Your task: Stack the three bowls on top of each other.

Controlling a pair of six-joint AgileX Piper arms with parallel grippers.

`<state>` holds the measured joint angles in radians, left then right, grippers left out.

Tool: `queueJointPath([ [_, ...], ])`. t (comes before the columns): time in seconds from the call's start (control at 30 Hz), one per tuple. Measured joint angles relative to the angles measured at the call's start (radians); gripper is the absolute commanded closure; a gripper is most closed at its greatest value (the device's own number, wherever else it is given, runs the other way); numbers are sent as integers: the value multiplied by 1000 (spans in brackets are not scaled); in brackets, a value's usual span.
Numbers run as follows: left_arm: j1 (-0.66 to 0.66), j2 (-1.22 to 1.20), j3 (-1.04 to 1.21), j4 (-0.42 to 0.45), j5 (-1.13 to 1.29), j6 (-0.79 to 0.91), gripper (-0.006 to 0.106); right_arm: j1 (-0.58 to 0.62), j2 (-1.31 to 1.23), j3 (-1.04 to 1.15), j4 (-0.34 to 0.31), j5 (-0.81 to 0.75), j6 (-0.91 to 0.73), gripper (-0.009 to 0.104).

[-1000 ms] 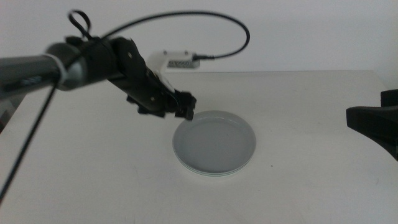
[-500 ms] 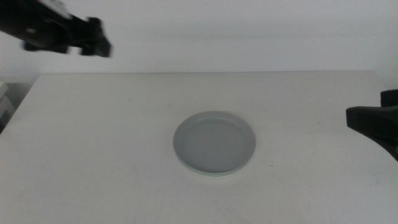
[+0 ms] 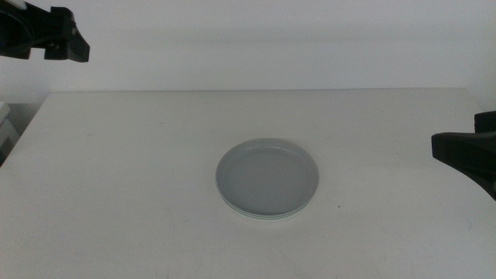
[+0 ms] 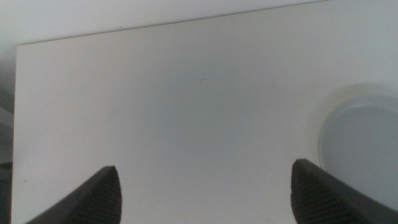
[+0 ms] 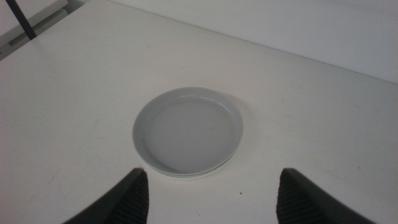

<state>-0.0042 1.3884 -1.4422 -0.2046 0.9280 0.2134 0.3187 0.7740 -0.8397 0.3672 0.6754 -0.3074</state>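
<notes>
Now the three bowls sit as one stack (image 3: 267, 179) near the middle of the white surface (image 3: 116, 186), the grey-blue bowl (image 5: 188, 129) on top. Under its rim, thin pale edges peek out at the near side — probably the mint and white bowls, though their colours are too faint to tell apart. The left tool (image 4: 202, 196) hangs high above the surface's far left corner, well apart from the stack, its jaws spread wide with nothing between them. The right tool (image 5: 210, 199) waits at the right edge of the surface — also spread apart and empty — facing the stack from a distance.
</notes>
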Motion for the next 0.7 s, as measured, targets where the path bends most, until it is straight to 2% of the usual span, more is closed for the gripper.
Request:
queueJointPath([
  [0.23,0,-112,125,-1,-32,-18,-4,0,3,0,4,-27,48,43],
  [0.4,0,-203,248,-3,-94,-20,-4,-11,61,-17,-32,-58,160,43],
  [0.5,0,-256,301,-3,-111,-21,-4,-52,125,-58,-58,-63,203,43],
  [0.7,0,-344,374,-3,-139,-21,-4,-199,210,-110,-64,-61,202,43],
])
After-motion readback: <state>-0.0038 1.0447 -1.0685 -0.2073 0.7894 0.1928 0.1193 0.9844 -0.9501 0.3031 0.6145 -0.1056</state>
